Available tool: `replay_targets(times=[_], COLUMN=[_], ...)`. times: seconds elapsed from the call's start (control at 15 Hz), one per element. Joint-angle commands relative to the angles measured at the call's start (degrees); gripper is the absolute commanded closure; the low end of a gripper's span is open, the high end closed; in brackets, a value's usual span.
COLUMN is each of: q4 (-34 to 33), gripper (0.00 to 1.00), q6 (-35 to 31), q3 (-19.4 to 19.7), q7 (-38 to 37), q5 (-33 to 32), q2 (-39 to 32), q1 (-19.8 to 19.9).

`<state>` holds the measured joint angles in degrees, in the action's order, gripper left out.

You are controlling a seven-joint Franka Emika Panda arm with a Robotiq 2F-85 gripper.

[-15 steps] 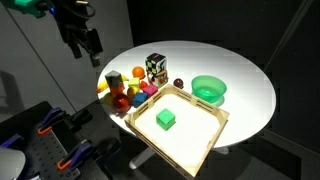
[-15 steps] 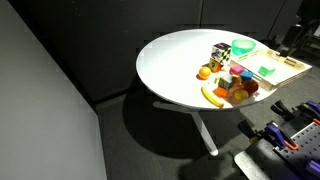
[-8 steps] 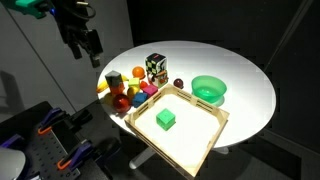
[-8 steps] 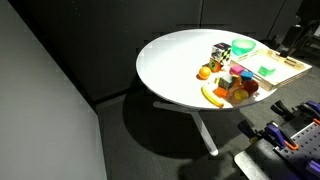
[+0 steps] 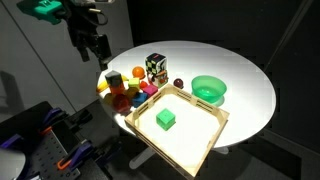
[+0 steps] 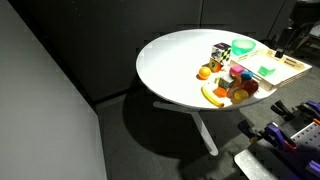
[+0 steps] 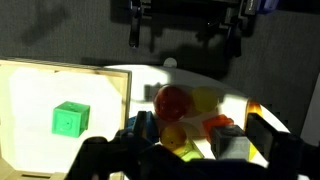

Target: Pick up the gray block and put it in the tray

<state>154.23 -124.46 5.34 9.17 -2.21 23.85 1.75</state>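
You have before you a round white worktop (image 5: 240, 85) that takes much of the first exterior view. The largest thing on it is the tray (image 5: 195, 128), square, of light wood with raised sides, at one edge of the worktop. Inside it lies only a small green cube (image 5: 166, 119). Just beside the tray stands a round green bowl (image 5: 208, 88). Next in size is a black-and-white patterned cube (image 5: 155, 68), upright behind the tray; its marks are too small to read as writing.

Your tool (image 5: 92, 55) hangs in the air above the worktop's rim, on the side of the toy pile, with its two fingers spread apart and nothing between them. In the wrist view the tool (image 7: 190, 150) comes in from the bottom, dark and blurred.

The pile of small colored toys lies close to the tray's wall; a yellow banana (image 6: 212, 96) and a red ball (image 7: 172, 100) belong to it. The gray block (image 7: 232, 148) sits in this pile, outside the tray, near the red ball; in the first exterior view I can pick it out clearly
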Motion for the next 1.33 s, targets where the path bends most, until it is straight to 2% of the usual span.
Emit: replay_targets(times=[0.0,0.6,1.27], q4=[-3.95,-12.74,-20.69], gripper=[0.0,0.0,0.0], q6=[-1.81,-4.76,-4.01], q3=[0.72,1.4,-2.45], q7=[2.11,4.16,3.77], q5=[-1.0,-0.67,0.04], q2=[-5.04,-14.79,-22.86], q1=[0.74,1.61,-0.37])
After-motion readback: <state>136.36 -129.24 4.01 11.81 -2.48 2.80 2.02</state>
